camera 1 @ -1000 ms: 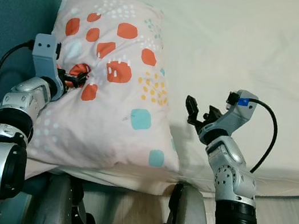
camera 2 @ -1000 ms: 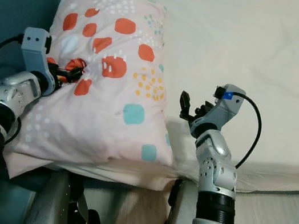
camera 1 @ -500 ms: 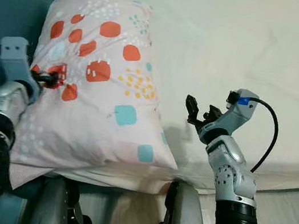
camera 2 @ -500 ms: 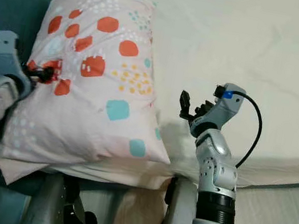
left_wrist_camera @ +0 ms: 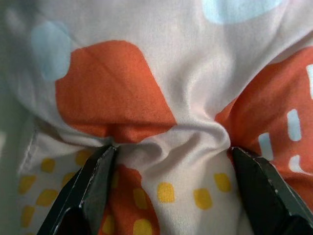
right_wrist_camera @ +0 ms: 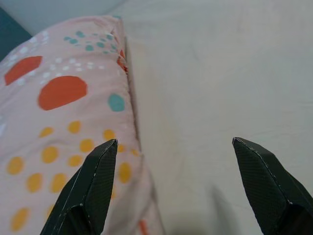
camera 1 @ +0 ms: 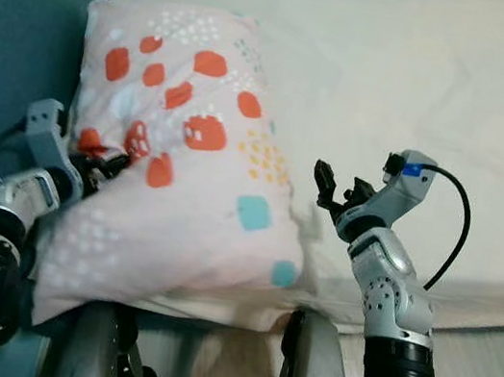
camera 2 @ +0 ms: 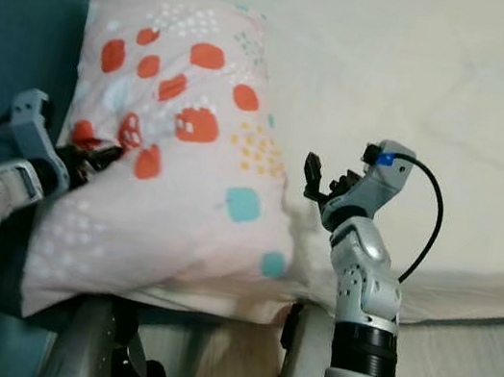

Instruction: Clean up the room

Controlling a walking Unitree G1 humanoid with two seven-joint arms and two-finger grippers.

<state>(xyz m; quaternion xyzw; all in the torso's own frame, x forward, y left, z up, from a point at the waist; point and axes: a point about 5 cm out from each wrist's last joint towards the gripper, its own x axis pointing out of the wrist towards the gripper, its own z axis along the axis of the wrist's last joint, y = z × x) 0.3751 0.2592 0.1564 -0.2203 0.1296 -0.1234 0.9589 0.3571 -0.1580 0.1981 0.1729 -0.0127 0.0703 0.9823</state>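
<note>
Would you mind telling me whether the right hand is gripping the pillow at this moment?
No, the right hand hangs open over the bed sheet beside the pillow, its two fingers spread wide with nothing between them.

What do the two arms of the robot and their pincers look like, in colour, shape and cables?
Both arms are silver metal with black joints. The right arm carries a grey wrist block with a small blue mark, and a black cable loops from it. The left arm has a similar grey block and a black cable. The left pincer and the right pincer each have two long black fingers, tapered, with a finely textured surface.
</note>
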